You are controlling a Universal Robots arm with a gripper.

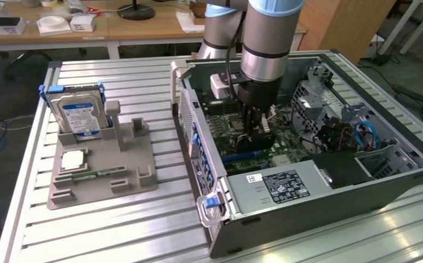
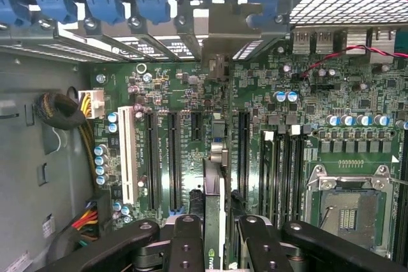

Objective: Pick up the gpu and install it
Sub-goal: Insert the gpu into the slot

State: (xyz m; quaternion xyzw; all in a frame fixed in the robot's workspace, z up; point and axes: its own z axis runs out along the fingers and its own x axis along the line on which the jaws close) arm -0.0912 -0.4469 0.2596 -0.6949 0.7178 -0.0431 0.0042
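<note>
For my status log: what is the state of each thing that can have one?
gpu: gripped, edge-on over the motherboard.
gripper: shut on the gpu.
computer case: open, on its side.
hard drive: upright in the holder.
memory stick: flat in holder.

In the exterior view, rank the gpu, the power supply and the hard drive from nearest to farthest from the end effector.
1. gpu: gripped in the end effector, over the motherboard.
2. power supply: inside the case, beside the motherboard.
3. hard drive: upright in the grey holder, at the exterior view's left.
</note>
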